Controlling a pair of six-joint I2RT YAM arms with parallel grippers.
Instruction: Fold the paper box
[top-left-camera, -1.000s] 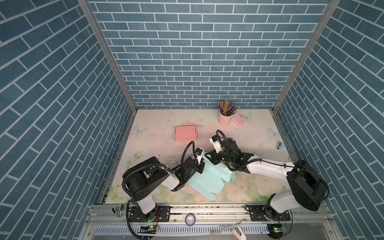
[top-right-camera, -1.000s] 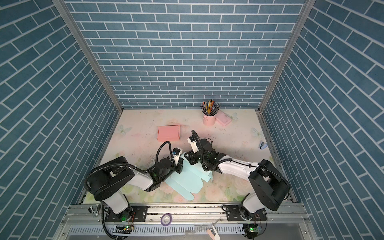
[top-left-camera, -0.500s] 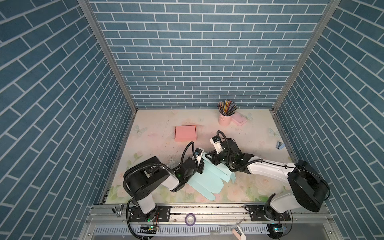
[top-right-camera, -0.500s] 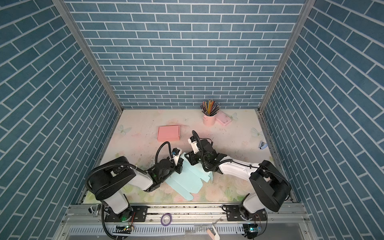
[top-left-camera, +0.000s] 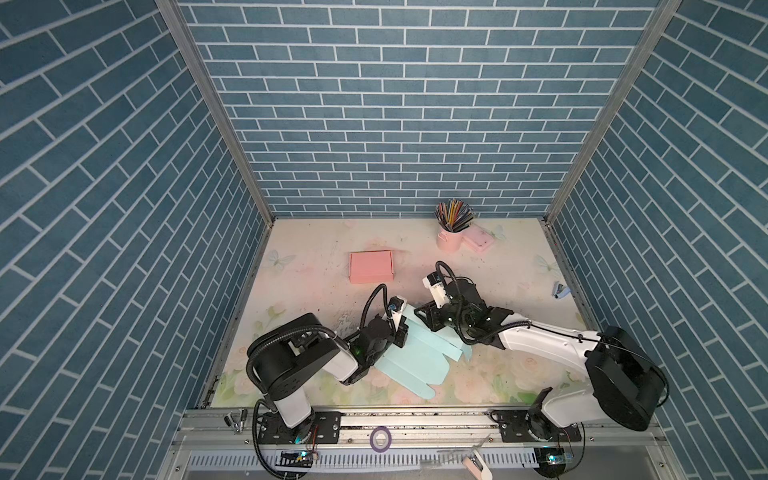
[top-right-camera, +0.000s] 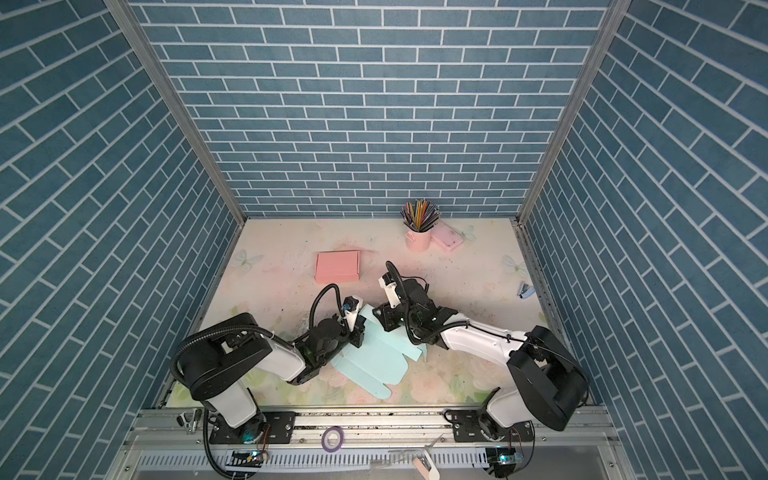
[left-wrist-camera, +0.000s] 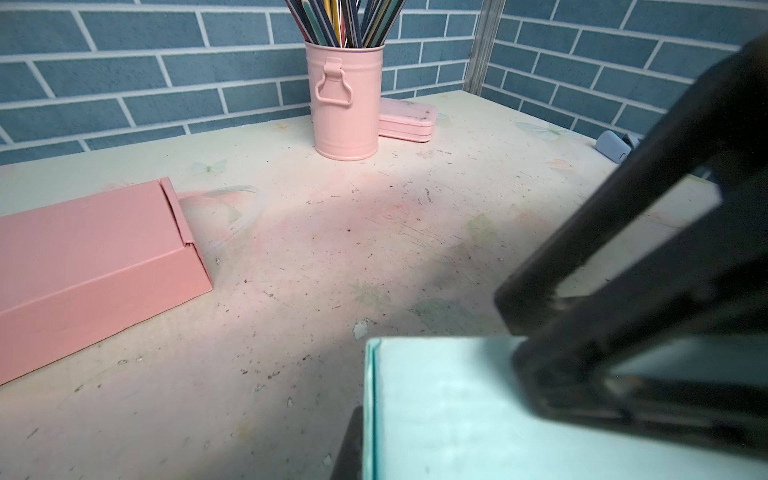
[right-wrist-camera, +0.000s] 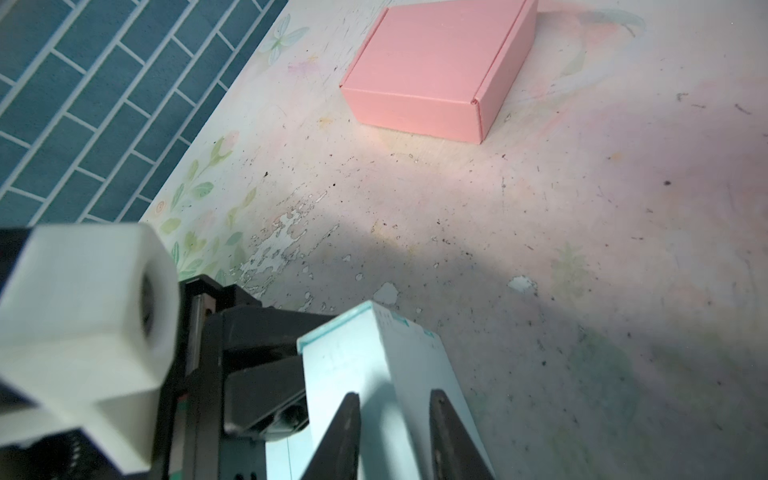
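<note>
My left gripper (top-left-camera: 401, 331) is clenched on the paper box (top-left-camera: 415, 361); my right gripper (top-left-camera: 429, 318) straddles its flap, but I can't tell whether it grips.

Both top views are bright, evenly lit and sharp. Wrist views show soft shadows on the tabletop (right-wrist-camera: 457, 208); nearest parts blur.

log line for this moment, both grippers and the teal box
left gripper: shut on teal paper box | right gripper: fingers over its raised wall, grip unclear
</note>
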